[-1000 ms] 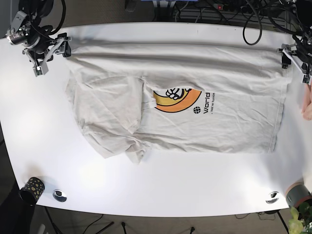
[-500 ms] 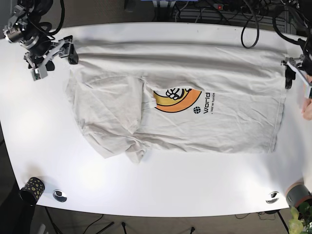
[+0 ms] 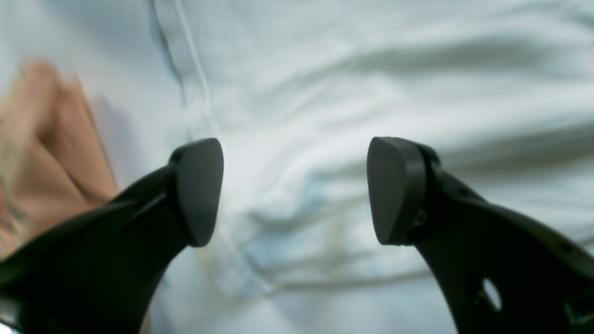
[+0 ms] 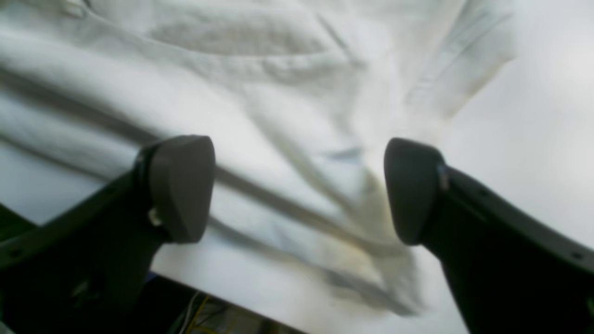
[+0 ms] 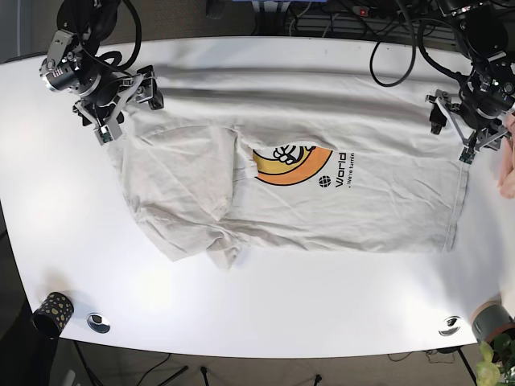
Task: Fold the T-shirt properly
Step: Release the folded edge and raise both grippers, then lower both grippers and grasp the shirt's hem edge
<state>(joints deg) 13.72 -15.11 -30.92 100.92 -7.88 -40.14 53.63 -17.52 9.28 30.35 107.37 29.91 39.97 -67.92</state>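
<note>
The cream T-shirt [image 5: 338, 121] with an orange logo [image 5: 294, 165] lies spread on the white table [image 5: 265, 301], its left part folded over and wrinkled. My right gripper [image 5: 129, 112] is open above the shirt's upper left corner. In the right wrist view it [image 4: 299, 190] straddles wrinkled cloth [image 4: 287, 106] near the table's edge. My left gripper [image 5: 451, 137] is open above the shirt's upper right corner by the hem. In the left wrist view it [image 3: 294, 190] hangs over cloth [image 3: 325, 93] beside the hem seam [image 3: 185, 93].
A crumpled pinkish-orange cloth lies at the table's right edge and shows blurred in the left wrist view [image 3: 46, 139]. A dotted cup [image 5: 52, 312] and a metal disc [image 5: 98, 322] sit at the front left; another disc [image 5: 449, 325] and a pot [image 5: 492, 322] at the front right.
Both arms have moved inward from the table's far corners and now hang over the shirt's upper corners. The shirt has not moved.
</note>
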